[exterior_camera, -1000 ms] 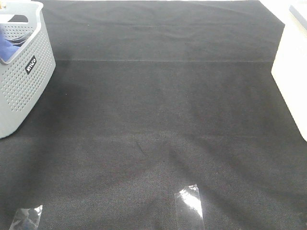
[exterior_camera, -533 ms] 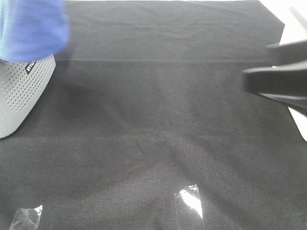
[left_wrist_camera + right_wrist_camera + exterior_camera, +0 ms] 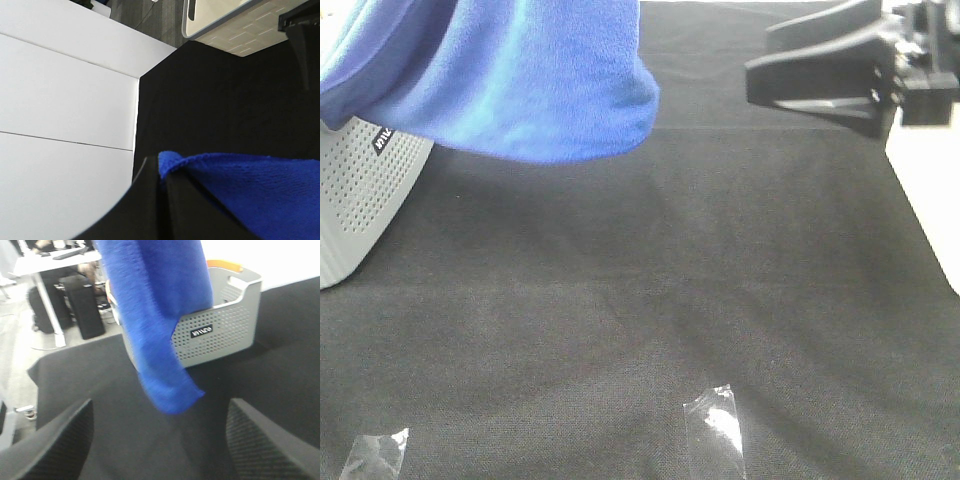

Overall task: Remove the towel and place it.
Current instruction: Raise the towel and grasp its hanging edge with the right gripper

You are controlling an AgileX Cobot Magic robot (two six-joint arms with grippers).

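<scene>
I am holding the towel (image 3: 520, 80) aloft, left claw (image 3: 160, 172) clamped on its edge (right claw (image 3: 160, 440) gaping), awaiting lay-down on the mat (image 3: 640, 300).

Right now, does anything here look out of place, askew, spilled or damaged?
Nothing looks spilled or damaged. The towel hangs in the air from the shut left hand, near the grey basket, its lower end free above the black table cover. The open right hand is apart from it.
</scene>
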